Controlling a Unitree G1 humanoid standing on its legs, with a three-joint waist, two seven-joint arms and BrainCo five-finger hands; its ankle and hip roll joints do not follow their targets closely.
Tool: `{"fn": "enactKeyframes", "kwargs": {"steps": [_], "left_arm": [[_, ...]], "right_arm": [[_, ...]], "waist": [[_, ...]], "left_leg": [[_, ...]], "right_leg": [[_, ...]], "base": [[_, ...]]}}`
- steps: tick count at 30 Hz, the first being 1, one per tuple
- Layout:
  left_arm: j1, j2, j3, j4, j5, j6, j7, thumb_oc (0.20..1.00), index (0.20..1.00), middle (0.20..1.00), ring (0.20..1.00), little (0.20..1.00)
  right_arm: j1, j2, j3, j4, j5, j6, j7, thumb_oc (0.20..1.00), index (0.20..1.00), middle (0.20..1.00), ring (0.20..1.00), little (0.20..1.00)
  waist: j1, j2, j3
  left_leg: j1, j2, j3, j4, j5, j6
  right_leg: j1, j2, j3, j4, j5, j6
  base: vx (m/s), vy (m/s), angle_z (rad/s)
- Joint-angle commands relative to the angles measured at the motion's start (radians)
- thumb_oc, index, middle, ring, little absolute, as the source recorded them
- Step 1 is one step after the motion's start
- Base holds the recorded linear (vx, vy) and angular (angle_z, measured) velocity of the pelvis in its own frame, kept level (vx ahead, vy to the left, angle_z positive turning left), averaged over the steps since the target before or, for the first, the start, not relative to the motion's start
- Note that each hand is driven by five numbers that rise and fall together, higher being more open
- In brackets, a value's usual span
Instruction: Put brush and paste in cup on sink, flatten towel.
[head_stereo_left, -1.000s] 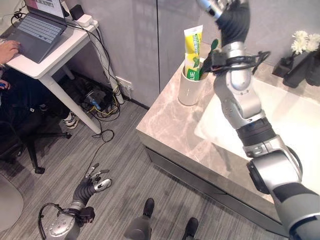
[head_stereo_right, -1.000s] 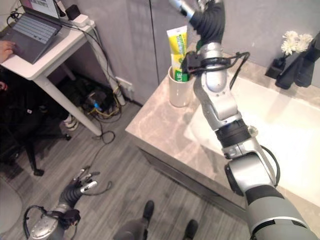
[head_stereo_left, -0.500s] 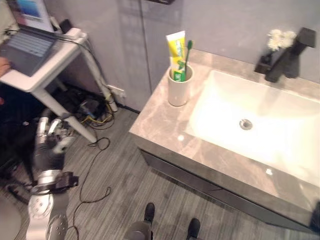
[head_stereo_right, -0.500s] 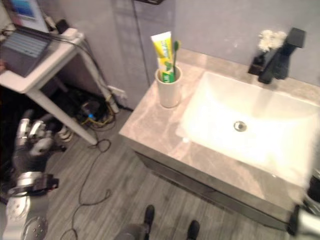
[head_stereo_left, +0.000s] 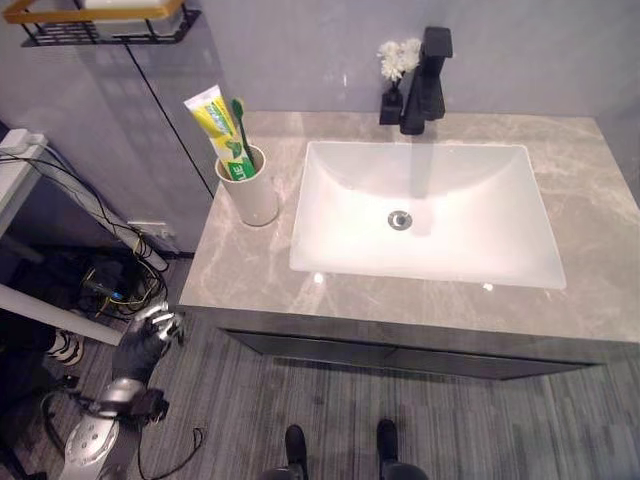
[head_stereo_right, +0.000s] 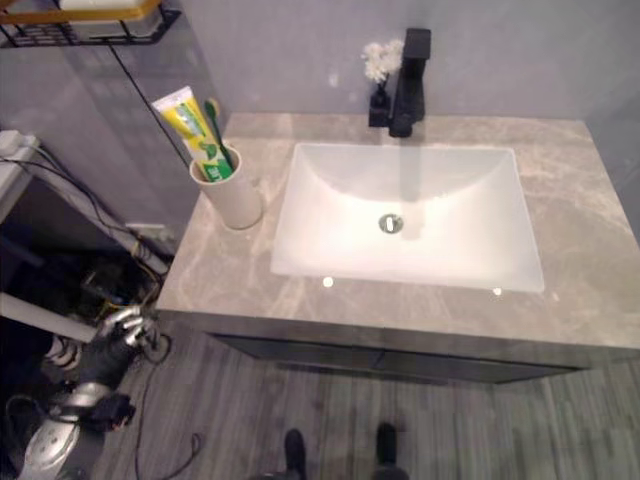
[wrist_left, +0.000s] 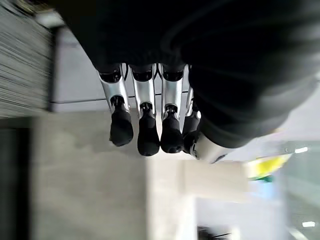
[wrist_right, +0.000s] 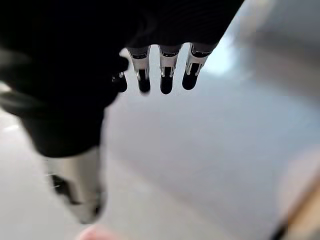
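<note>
Since the toothbrush (head_stereo_left: 240, 122) and the toothpaste (head_stereo_left: 215, 121) both stand upright in the white cup (head_stereo_left: 250, 190) at the bench's (head_stereo_left: 590, 200) rear left corner, just beside the sink (head_stereo_left: 430, 215), the first part of the task looks done; flattening the towel appears to be what is left, and no towel lies on the bench. The left hand (head_stereo_left: 146, 335) is at about bench-top height just off the bench's front left corner, fingers (wrist_left: 145, 125) loosely bent and holding nothing; the right hand (wrist_right: 162, 70) has its fingers relaxed and empty.

My right hand (wrist_right: 65, 75) is gone from above the cup (head_stereo_left: 250, 190), where it reached a second ago; its fingers (wrist_right: 165, 75) hang loose and empty. My left hand (head_stereo_left: 148, 335) swung up beside me, and now it's at about bench-top height by the front left corner.
</note>
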Motion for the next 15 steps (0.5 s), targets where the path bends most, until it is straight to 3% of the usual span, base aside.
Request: {"fn": "enactKeyframes", "kwargs": {"steps": [1,6,8,11,13,15], "left_arm": [[-0.075,0.025,0.001,-0.039,0.025,-0.058,0.018,0.2,0.2,0.2,0.2,0.2],[-0.104,0.03,-0.023,-0.024,0.041,-0.065,0.02,0.2,0.2,0.2,0.2,0.2],[-0.129,0.036,-0.03,-0.054,0.061,-0.083,0.028,0.2,0.2,0.2,0.2,0.2],[-0.137,0.031,-0.005,-0.089,0.072,-0.096,0.044,0.2,0.2,0.2,0.2,0.2],[-0.129,0.031,0.062,-0.159,0.089,-0.119,0.053,0.2,0.2,0.2,0.2,0.2],[-0.12,0.023,0.083,-0.173,0.086,-0.121,0.054,0.2,0.2,0.2,0.2,0.2]], "right_arm": [[-0.03,-0.036,-0.004,0.034,0.171,-0.062,-0.002,1.0,1.0,1.0,1.0,1.0],[-0.04,-0.053,0.053,0.255,0.307,-0.058,0.102,1.0,1.0,1.0,1.0,1.0],[-0.063,-0.027,0.121,0.394,0.395,-0.018,0.191,1.0,1.0,1.0,1.0,1.0],[-0.084,-0.013,0.214,0.505,0.414,0.022,0.282,1.0,1.0,1.0,1.0,1.0],[-0.065,0.063,0.366,0.643,0.324,0.116,0.385,1.0,1.0,1.0,1.0,1.0],[-0.068,0.072,0.371,0.662,0.326,0.127,0.402,1.0,1.0,1.0,1.0,1.0]], "waist": [[-0.002,-0.008,-0.013],[-0.008,0.012,-0.004],[-0.006,0.026,0.009],[-0.004,0.031,0.016],[0.02,0.037,0.025],[0.021,0.036,0.024]], "left_leg": [[0.004,0.075,0.003,0.005,-0.009,-0.069],[-0.007,0.084,0.016,0.005,-0.002,-0.083],[-0.016,0.089,0.021,0.005,0.005,-0.09],[-0.019,0.096,0.033,0.005,0.011,-0.097],[-0.013,0.106,0.043,0.005,0.011,-0.106],[-0.017,0.107,0.042,0.005,0.018,-0.107]], "right_leg": [[-0.041,-0.106,0.009,0.001,0.084,0.12],[-0.063,-0.102,0.017,0.001,0.085,0.117],[-0.075,-0.097,0.021,0.001,0.084,0.115],[-0.087,-0.089,0.031,0.001,0.086,0.114],[-0.086,-0.083,0.033,0.001,0.079,0.115],[-0.089,-0.083,0.033,0.001,0.083,0.111]], "base": [[0.02,-0.044,-0.25],[0.01,-0.038,-0.16],[0.01,-0.048,-0.12],[-0.01,-0.054,-0.06],[0.02,-0.067,-0.12],[0.01,-0.068,-0.11]]}}
